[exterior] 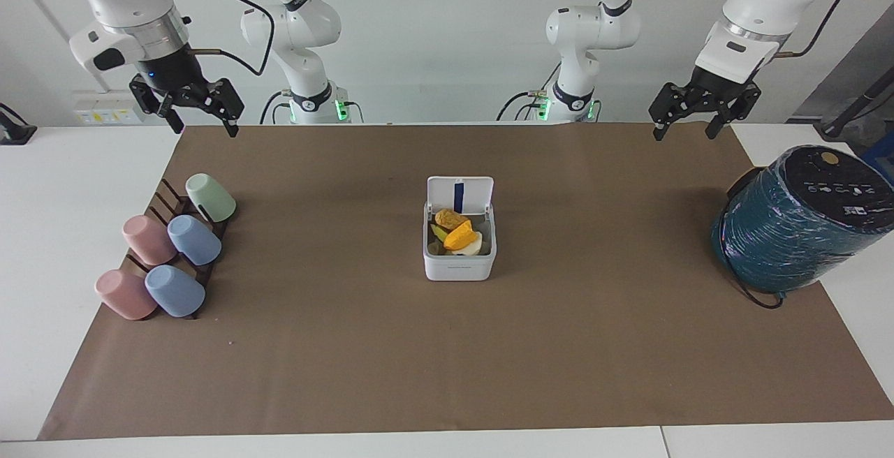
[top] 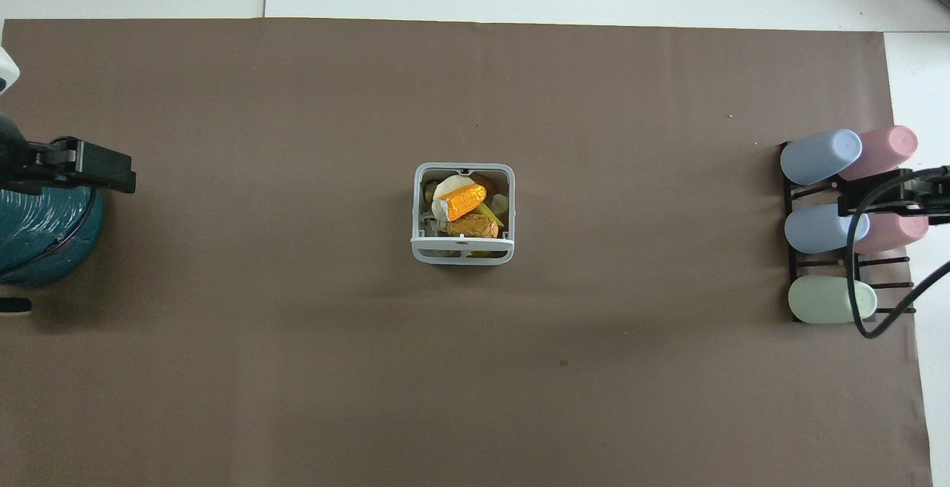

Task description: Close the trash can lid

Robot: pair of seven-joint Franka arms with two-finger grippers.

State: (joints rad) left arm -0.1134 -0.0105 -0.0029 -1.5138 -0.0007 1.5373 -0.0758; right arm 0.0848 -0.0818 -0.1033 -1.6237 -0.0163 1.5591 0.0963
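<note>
The small white trash can (exterior: pixel 459 267) stands in the middle of the brown mat and holds food scraps, orange and yellow pieces among them. Its lid (exterior: pixel 460 195) is open and stands upright on the edge nearer to the robots, with the blue strip on its underside showing. In the overhead view the can (top: pixel 418 197) is seen from above and the lid (top: pixel 462 244) edge-on. My left gripper (exterior: pixel 684 133) is open and empty, up in the air over the mat's edge by its base. My right gripper (exterior: pixel 205 128) is open and empty, likewise raised by its own base.
A large teal-wrapped cylinder with a black top (exterior: pixel 796 227) stands at the left arm's end of the table. A dark rack (exterior: pixel 167 200) with several pastel cups (exterior: pixel 194 239) lies at the right arm's end. The brown mat (exterior: pixel 447 360) covers the table's middle.
</note>
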